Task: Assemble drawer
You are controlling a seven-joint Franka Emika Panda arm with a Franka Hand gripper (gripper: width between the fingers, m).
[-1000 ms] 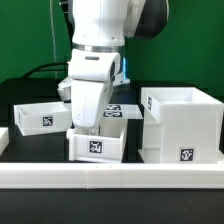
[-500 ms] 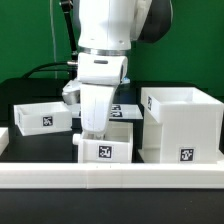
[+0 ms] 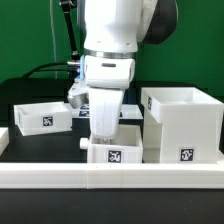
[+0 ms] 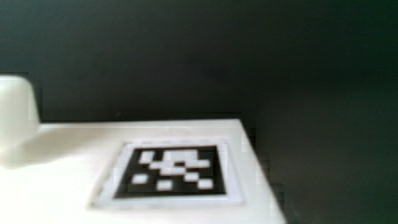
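Note:
The drawer's large hollow white case (image 3: 182, 125) stands at the exterior view's right, its tag on the front. One small tray (image 3: 113, 150) sits in the middle, close beside the case. The second small tray (image 3: 42, 116) lies at the left. My gripper (image 3: 101, 134) reaches down into the middle tray. Its fingertips are hidden behind the tray's wall, and the tray travels with it, so it looks shut on that wall. The wrist view shows a tagged white face of this tray (image 4: 267, 150) close up, against dark table.
The long low white rail (image 3: 110, 178) runs along the front. The marker board (image 3: 128, 110) lies behind the middle tray. The arm's bulky body hides part of the back of the table. A blurred white shape (image 4: 15, 120) sits at the wrist view's edge.
My gripper and the middle tray have moved together toward the exterior view's right and a little forward, closer to the case. The left tray and the case have not moved.

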